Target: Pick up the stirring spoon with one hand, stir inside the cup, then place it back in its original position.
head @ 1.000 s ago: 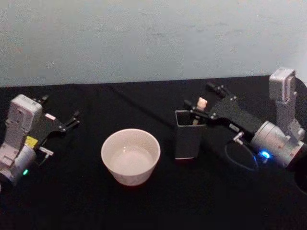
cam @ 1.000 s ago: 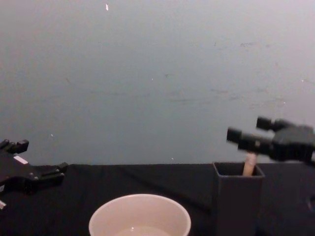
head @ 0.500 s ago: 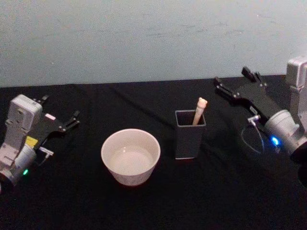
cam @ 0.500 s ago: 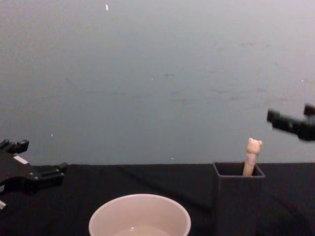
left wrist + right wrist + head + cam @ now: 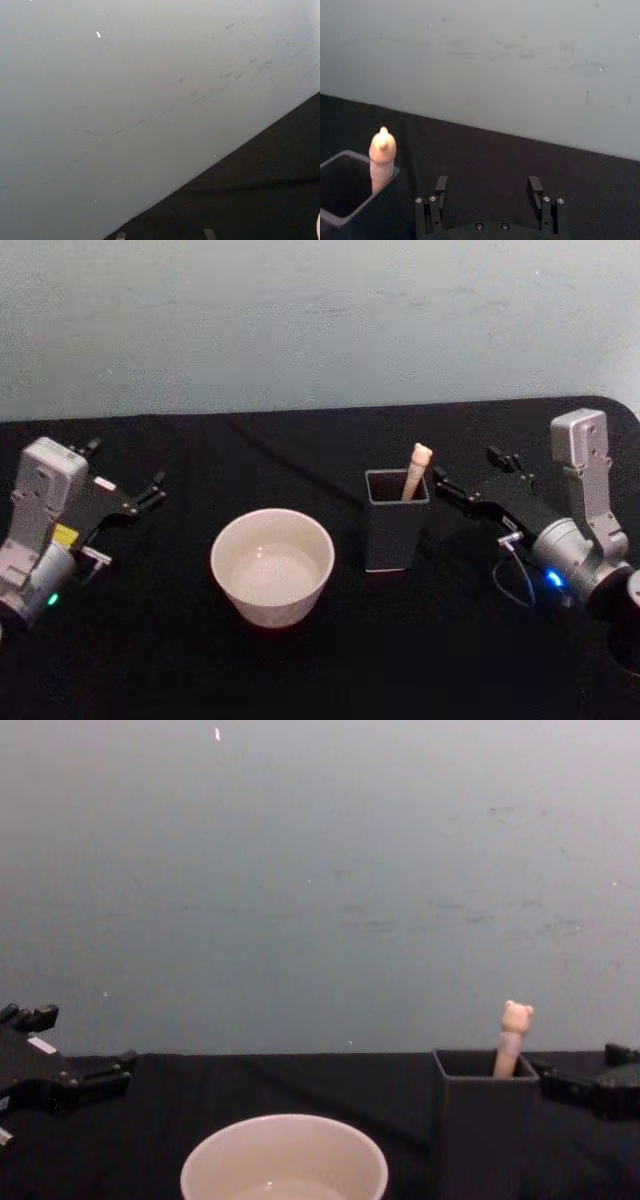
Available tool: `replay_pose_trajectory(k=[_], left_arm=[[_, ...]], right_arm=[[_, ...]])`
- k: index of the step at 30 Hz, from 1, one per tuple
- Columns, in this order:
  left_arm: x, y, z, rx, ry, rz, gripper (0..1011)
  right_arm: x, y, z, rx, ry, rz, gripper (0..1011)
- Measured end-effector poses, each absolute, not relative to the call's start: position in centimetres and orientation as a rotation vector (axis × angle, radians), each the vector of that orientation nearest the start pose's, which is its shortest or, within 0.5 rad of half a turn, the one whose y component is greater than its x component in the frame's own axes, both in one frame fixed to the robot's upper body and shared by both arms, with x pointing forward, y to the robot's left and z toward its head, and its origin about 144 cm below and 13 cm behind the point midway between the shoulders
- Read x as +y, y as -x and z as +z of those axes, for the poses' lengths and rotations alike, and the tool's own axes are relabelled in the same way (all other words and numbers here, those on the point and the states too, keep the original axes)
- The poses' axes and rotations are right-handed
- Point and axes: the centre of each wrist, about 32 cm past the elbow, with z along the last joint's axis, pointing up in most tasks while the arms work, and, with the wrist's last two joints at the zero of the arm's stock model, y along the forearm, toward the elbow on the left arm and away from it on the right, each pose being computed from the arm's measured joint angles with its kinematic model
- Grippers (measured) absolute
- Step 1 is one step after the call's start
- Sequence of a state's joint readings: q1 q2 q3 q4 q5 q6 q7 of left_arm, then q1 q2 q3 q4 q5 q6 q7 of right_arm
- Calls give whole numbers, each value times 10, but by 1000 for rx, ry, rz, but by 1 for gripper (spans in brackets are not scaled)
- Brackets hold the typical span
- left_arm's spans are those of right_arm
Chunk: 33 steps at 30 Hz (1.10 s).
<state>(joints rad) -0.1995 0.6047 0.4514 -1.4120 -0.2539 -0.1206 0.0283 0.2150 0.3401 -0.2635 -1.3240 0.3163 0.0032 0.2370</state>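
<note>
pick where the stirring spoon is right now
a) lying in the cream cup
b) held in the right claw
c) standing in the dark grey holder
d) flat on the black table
c: the stirring spoon stands with its bear-head end poking out of the dark grey holder, while the right claw sits open beside the holder without touching it, and the cup has no spoon in it.
</note>
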Motion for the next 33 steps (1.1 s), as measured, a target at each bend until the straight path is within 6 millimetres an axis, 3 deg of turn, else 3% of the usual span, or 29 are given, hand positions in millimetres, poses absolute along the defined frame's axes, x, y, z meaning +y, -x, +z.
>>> replay_pose_trajectory(k=[33], left_arm=[[310,-489,1140,-285,-304,1248,1001]], right_arm=[[-276,-512,1135,32,121,-1175,1000]])
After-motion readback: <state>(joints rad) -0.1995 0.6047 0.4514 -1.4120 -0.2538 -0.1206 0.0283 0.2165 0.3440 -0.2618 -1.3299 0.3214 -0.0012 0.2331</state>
